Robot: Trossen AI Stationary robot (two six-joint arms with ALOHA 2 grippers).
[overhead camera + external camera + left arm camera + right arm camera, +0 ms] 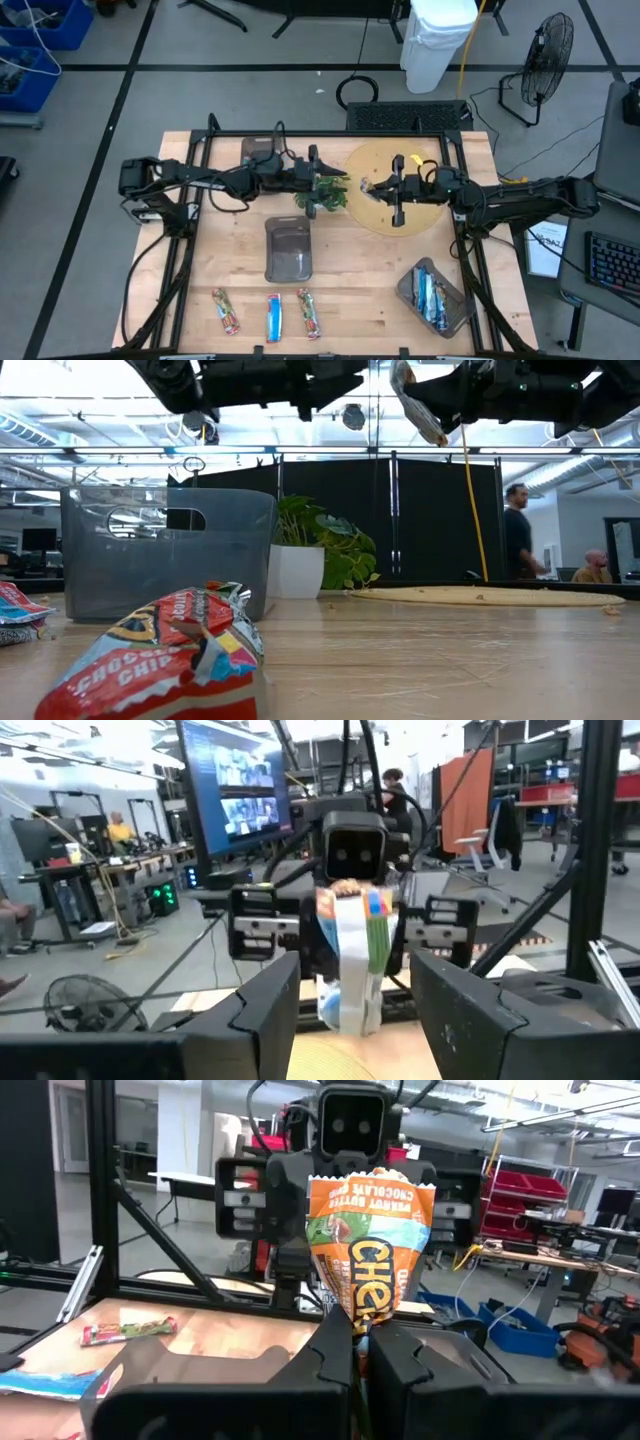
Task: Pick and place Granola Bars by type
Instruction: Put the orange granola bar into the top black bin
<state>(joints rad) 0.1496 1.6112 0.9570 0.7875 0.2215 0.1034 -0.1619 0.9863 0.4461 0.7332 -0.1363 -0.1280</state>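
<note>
My right gripper (372,187) raised over the round mat (372,215), fingers pinched on an orange granola bar (368,1245), my left gripper (335,178) facing it above the plant (322,197), fingers spread, holding nothing, three bars (270,313) at the near table edge, more in the right tray (408,290)

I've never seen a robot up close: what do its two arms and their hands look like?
Both arms are dark, slim and jointed, with black cables looped along them. The left hand and right hand each end in two flat, blocky black fingers. Seen from the opposite wrist, each hand carries a boxy camera housing above its fingers.
</note>
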